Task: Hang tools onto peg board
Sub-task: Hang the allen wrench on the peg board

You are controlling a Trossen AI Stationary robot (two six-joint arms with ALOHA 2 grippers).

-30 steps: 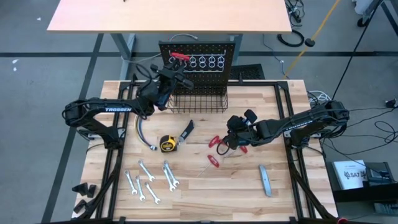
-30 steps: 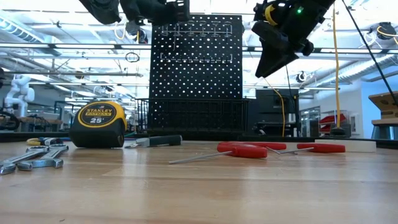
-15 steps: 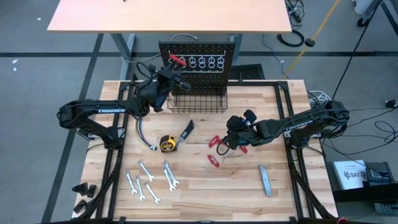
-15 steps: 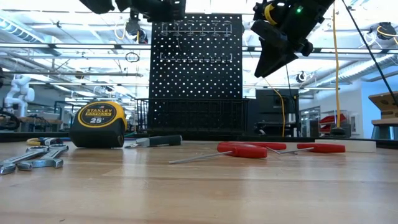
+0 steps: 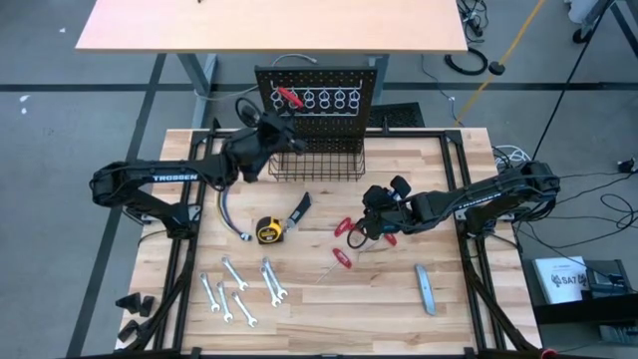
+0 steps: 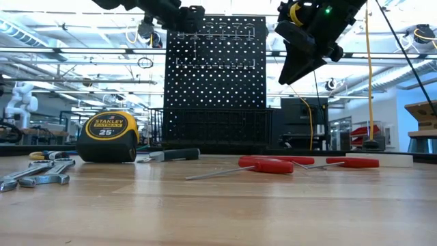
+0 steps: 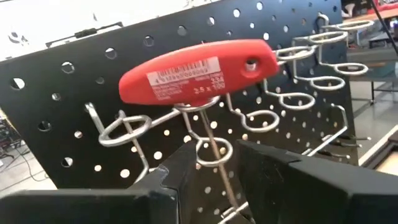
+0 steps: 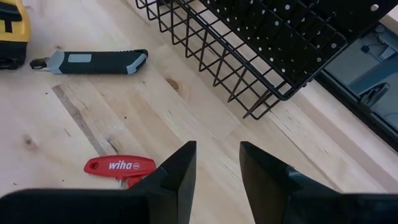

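Note:
The peg board stands upright at the table's far edge, with a row of ring holders and a wire basket at its base. A red T-handle key hangs in the second ring from the left, its handle resting on the ring and its shaft pointing down. My left gripper is open and level just in front of that shaft, touching nothing; from above it is left of the basket. My right gripper hovers open, tilted down, above the red-handled tools lying on the table.
On the table lie a yellow tape measure, a black-handled knife, several silver wrenches, a grey bar and a bundle of coloured wires. Another red handle lies below my right gripper.
My left gripper has moved down slightly and has rolled a little. The red T-handle key has stayed hanging in its ring.

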